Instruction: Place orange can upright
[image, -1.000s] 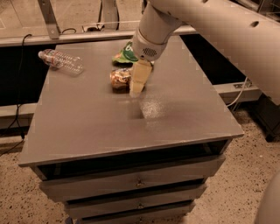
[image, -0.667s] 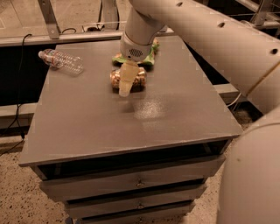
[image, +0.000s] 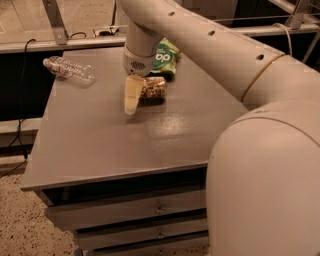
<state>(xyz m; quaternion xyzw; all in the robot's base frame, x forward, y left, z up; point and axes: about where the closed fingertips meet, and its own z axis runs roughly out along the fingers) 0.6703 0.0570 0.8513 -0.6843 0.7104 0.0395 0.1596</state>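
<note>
The orange can (image: 154, 90) lies on its side on the grey table (image: 100, 145), just in front of the green snack bag. It is tan-orange with mottled cream and dark print. My gripper (image: 131, 96) hangs from the big cream arm (image: 200, 45) that crosses the view from the right. It points down at the table and covers the can's left end. Nothing shows as lifted, and the can rests on the tabletop.
A green snack bag (image: 165, 56) lies behind the can near the table's back edge. A clear plastic bottle (image: 69, 70) lies on its side at the back left. Drawers (image: 125, 215) sit under the tabletop. My arm's bulk fills the right foreground.
My gripper has moved left across the can, from its right end to its left end. The arm has swung closer to the camera. The can, bag and bottle have stayed put.
</note>
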